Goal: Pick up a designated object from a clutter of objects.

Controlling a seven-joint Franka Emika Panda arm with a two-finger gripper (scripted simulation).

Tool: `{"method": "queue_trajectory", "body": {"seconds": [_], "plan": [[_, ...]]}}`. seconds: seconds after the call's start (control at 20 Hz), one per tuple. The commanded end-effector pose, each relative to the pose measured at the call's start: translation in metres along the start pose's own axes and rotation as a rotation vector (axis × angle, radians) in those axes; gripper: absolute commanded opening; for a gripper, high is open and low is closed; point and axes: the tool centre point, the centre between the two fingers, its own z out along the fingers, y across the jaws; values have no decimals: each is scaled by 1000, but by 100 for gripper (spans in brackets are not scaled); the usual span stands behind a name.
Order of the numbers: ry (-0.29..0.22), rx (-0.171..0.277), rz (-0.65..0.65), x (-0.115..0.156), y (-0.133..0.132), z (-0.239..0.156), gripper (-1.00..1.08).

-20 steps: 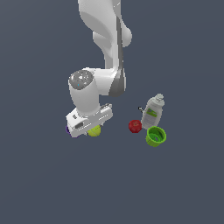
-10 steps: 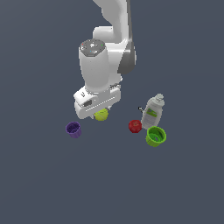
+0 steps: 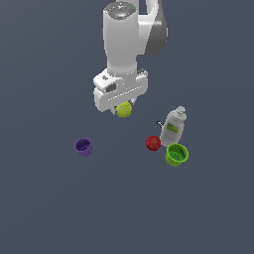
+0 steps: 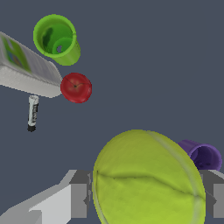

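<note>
The pincer (image 3: 124, 105) grips the fuzzy, seamed yellow-green ball (image 3: 123, 109), raised above the flat, matte grey bench (image 3: 49, 208). At the ball's 8 o'clock in the exterior view stands a smooth purple cup (image 3: 83, 147).

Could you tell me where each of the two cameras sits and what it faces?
Exterior view: off the arm, raised, looking down at the hand holding the ball; arm and wrist show.
Wrist view: on the wrist, looking past the ball to the floor; only finger pads show.
Shared: ball, purple cup, red round object, green cup, bottle.
</note>
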Motion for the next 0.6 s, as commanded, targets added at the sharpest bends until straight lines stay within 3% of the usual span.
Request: {"method": "queue_trajectory", "body": {"seconds": [0.0, 0.55], "plan": [[1, -1, 0, -5, -15, -19, -100], [1, 0, 0, -22, -74, -93, -100]]}}
